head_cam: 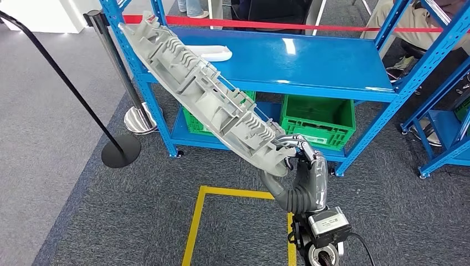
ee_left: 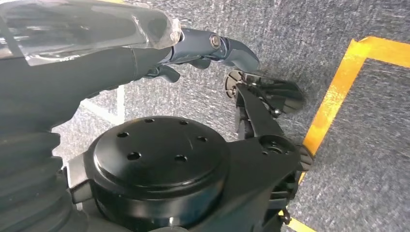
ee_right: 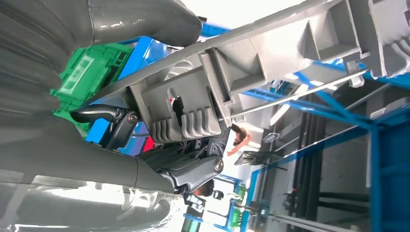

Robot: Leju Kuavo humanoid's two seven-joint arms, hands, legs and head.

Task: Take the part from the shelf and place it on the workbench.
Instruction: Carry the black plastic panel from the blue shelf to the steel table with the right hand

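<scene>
While it was gripped at its lower end, the long grey ribbed part (head_cam: 210, 94) was held clear of the blue shelf (head_cam: 310, 66), tilted so that its far end rose up and to the left across the shelf's front edge. The right hand (head_cam: 296, 158) was clamped on that lower end, the thumb on one face and the darker fingers (ee_right: 193, 169) curled behind the ribs, as seen in the right wrist view. An end grip of this kind was judged to leave most of the part's length unsupported, which would explain the steep tilt. The left hand (ee_left: 212, 48) was seen hanging over the floor, its fingers loosely curled with nothing in them. A small white tray (head_cam: 213, 54) was left lying on the shelf top, and green crates (head_cam: 318, 119) were stored on the lower level. Grey carpet (head_cam: 138, 221) marked with yellow tape (head_cam: 221, 193) was spread below, and a barrier post (head_cam: 113, 72) with red tape (head_cam: 288, 25) was set beside the shelf. No workbench was visible, so the placing was judged still to come.
</scene>
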